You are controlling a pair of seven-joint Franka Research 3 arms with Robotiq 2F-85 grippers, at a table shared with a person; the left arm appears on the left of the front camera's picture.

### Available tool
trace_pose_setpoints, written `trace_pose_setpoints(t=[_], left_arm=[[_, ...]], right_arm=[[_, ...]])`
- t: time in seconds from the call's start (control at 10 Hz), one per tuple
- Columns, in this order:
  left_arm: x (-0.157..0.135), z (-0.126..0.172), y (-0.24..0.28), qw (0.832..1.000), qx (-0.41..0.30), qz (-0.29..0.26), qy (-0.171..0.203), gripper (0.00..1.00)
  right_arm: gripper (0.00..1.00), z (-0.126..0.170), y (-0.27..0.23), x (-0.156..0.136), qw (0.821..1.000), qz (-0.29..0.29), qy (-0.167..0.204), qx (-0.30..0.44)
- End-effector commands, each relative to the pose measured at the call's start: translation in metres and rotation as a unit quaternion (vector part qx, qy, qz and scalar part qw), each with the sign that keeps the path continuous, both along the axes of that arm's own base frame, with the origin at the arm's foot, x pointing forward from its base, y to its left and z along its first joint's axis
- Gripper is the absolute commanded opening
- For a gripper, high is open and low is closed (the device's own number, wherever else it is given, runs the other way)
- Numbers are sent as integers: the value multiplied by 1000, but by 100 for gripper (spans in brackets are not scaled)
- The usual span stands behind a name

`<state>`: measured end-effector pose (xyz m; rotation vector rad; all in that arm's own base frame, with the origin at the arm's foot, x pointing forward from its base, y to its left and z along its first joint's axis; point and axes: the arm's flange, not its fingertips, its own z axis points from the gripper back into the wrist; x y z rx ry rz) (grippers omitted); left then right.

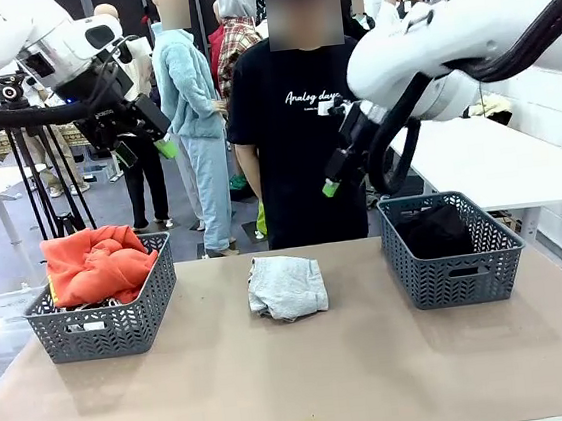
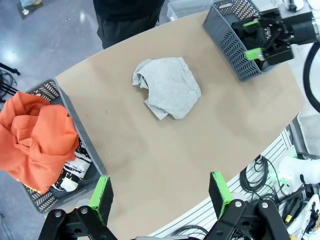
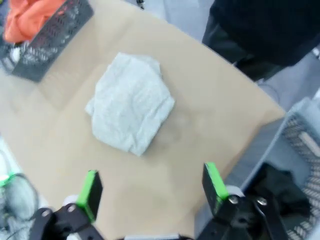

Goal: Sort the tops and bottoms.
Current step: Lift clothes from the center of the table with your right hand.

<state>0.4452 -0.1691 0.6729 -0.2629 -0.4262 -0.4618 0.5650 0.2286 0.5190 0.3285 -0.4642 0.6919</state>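
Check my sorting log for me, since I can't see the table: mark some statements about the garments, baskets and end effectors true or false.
1. The light grey top lies on the table between the two baskets. True.
2. The orange top is in the right basket. False: it sits in the left basket.
3. The black bottoms lie in the right basket. True.
4. The left end effector grips the grey top. False: it is open, above the table.
5. The right end effector is open. True.

table [image 1: 310, 388]: grey top [image 1: 287, 286], 2 baskets [image 1: 107, 324]
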Motion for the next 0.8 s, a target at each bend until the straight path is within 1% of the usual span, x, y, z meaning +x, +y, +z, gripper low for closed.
trace_pose_setpoints(t=[0.0,0.1,0.2,0.3,0.4,0.6,0.7], left_arm=[[-2,2,2,1000,1,0,3,100],[-2,2,2,1000,1,0,3,100],[-2,2,2,1000,1,0,3,100],[-2,2,2,1000,1,0,3,100],[-2,2,2,1000,1,0,3,100],[-2,2,2,1000,1,0,3,100],[-2,2,2,1000,1,0,3,100]], right_arm=[[100,-37,30,14,998,19,-49,37],[100,-50,45,23,997,27,-51,46],[100,-65,58,35,998,24,-45,41],[100,-82,67,47,999,23,-17,34],[100,-56,56,19,999,7,-41,28],[100,-56,56,19,999,7,-41,28],[100,-73,68,30,999,13,-33,34]])
